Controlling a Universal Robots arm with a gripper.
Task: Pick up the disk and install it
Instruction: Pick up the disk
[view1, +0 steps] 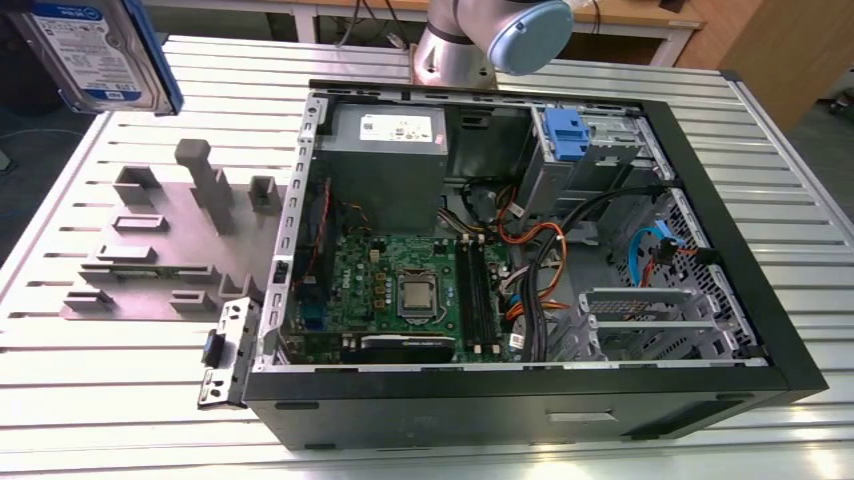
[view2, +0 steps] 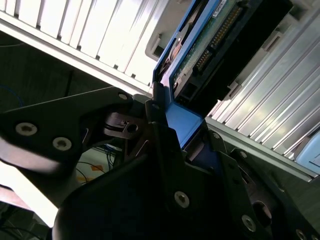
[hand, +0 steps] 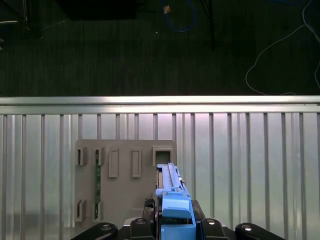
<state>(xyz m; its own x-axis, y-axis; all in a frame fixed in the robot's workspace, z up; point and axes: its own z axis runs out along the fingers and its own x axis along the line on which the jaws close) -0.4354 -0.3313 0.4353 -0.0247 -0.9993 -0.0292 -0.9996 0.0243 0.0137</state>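
My hand (hand: 175, 226) grips the disk (hand: 170, 181) tight by its blue carrier, holding it edge-on in the air, with the grey fixture plate (hand: 125, 192) below on the table (hand: 250, 165) and the open computer case (view1: 747, 330) off to one side.

Bright even light, glare on table (hand: 160, 102)

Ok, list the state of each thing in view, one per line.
disk: held in the air, clamped in the gripper.
gripper: shut on the disk.
computer case: lying on its side, side panel off, inside exposed.
blue bracket: seated in the case's drive bay.
gray fixture: resting on the table.
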